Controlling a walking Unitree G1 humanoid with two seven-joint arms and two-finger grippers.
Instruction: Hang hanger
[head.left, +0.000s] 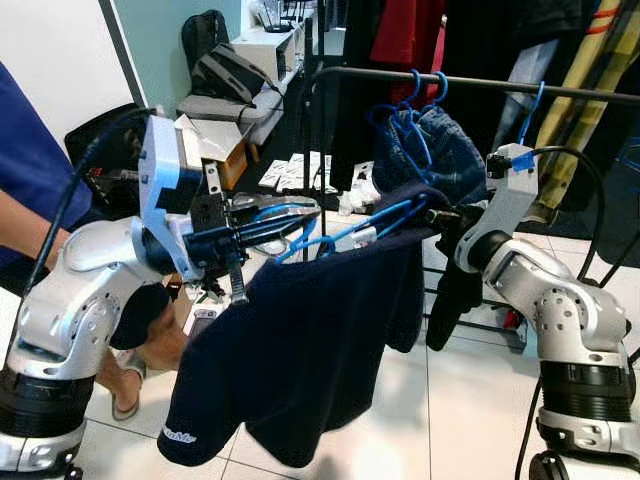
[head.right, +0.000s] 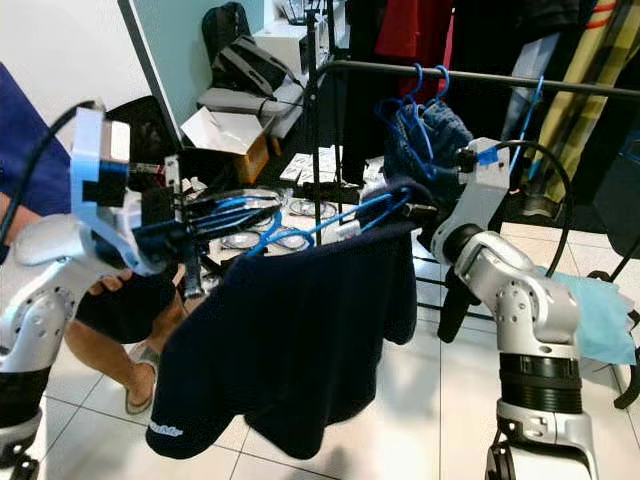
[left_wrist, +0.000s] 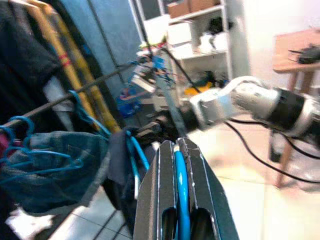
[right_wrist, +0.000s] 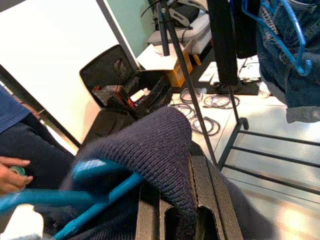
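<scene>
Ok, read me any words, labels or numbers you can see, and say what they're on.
White lettering near the hem of the dark garment, at: too small and blurred to read.
Papers on the floor: print too small to read.
Nothing else legible.

I see white tile floor (head.left: 440, 400), teal wall (head.left: 165, 40), white panel (head.left: 50, 60) on my left, open black case (right_wrist: 117, 75), wooden table (left_wrist: 295, 50), white shelves (left_wrist: 200, 30).
</scene>
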